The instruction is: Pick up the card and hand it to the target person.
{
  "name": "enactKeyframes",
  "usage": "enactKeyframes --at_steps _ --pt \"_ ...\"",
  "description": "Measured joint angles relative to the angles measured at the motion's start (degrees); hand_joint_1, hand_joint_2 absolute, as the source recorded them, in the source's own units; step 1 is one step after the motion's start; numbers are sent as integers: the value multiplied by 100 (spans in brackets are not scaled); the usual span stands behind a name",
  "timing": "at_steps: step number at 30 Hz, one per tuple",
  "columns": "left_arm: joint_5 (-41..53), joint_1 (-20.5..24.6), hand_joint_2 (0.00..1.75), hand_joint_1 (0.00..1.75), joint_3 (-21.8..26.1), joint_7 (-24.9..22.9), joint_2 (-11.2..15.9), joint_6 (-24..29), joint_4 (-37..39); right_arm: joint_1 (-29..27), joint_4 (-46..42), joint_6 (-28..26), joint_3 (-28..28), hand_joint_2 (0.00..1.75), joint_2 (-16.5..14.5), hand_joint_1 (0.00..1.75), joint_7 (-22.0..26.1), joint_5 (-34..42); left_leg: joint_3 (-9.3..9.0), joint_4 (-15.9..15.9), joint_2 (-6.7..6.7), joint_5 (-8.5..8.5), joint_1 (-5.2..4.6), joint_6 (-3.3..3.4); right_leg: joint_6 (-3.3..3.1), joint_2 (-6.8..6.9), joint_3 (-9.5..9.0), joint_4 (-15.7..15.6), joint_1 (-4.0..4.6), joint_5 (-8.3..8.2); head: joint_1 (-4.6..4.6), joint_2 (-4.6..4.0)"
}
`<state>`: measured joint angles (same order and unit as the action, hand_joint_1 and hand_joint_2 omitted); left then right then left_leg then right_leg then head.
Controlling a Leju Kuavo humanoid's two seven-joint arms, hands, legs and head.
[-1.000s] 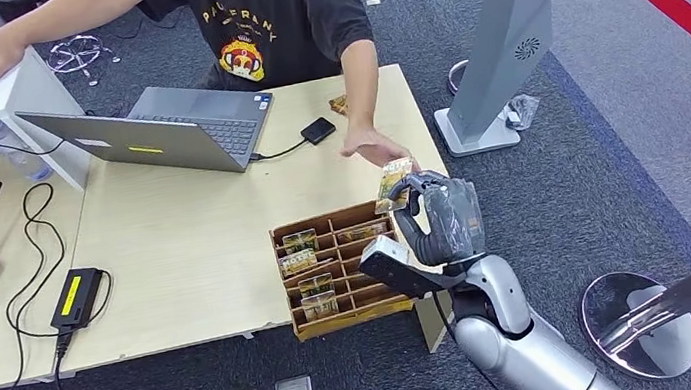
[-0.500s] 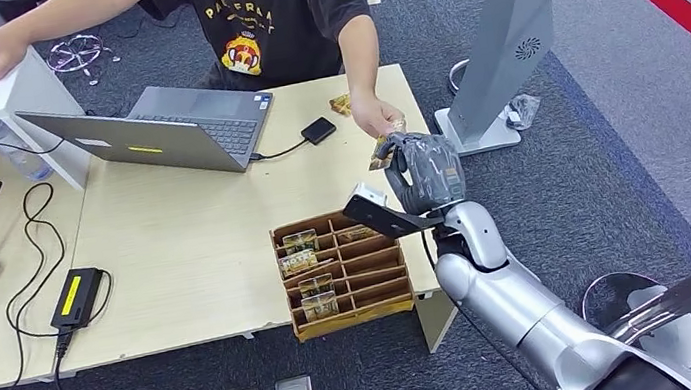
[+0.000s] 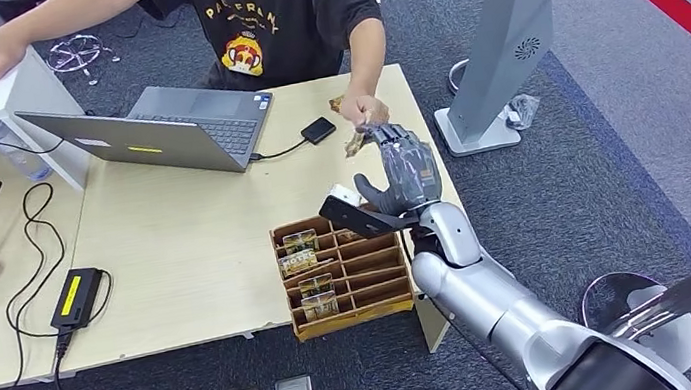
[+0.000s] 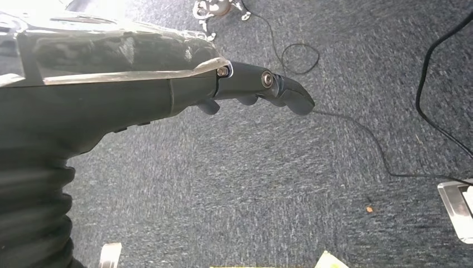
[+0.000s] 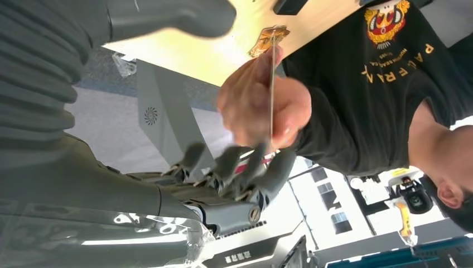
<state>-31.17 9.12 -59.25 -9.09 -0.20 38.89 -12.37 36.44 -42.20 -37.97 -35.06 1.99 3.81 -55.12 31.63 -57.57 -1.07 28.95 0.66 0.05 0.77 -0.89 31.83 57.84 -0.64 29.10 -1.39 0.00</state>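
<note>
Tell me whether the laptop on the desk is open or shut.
Open. The laptop has its lid raised above the keyboard in the head view, screen turned toward the person.

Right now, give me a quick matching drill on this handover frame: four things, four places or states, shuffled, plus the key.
Things:
1. card
2. wooden organizer
3. laptop
4. left hand

Places or states:
A. open on the table, in front of the person
B. hanging over grey carpet, holding nothing
C. between the right hand and the person's hand
D. at the table's near edge, cards in its slots

Pairs: 1-C, 2-D, 3-A, 4-B
</note>
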Motion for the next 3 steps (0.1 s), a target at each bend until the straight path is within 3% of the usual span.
enactKeyframes --at_steps 3 --pt "-23 -24 175 0 0 39 -2 13 0 -69 -99 -12 -13 175 -16 0 -50 55 -1 0 0 0 0 0 0 0 0 0 0 0 2 0"
